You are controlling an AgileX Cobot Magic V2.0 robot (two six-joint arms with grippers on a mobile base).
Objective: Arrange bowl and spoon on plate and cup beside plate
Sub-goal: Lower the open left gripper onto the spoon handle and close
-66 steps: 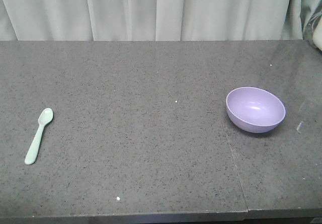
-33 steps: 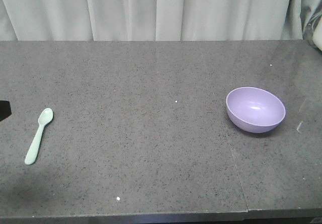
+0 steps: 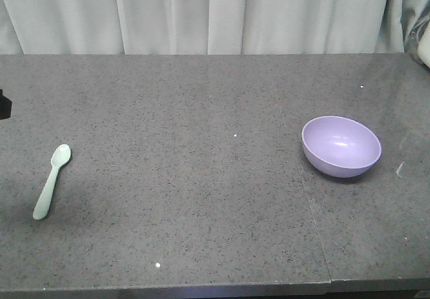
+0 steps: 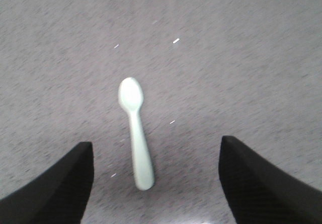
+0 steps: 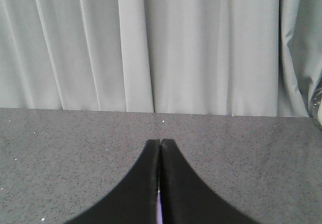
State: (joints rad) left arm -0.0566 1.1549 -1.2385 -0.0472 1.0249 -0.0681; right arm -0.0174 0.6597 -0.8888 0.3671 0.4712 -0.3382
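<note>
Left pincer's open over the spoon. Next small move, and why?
Probably lower the left pincer straight down around the handle of the spoon: the pincer is spread wide, the spoon lies flat in the gap, and nothing is held yet.

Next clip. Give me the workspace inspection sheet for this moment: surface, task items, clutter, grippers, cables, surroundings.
Surface: dark grey speckled table, with a seam running near its right side.
Job's things: spoon lying flat at the left; bowl open side up and empty at the right; plate and cup not in view.
Clutter: nothing seen.
Grippers: left gripper open above the spoon, fingers either side of the handle, not touching it; right gripper shut, fingers together, pointing toward the curtain.
Cables: nothing seen.
Surroundings: pale curtain behind the table; a pale object cut off at the right edge, cannot tell what it is.
</note>
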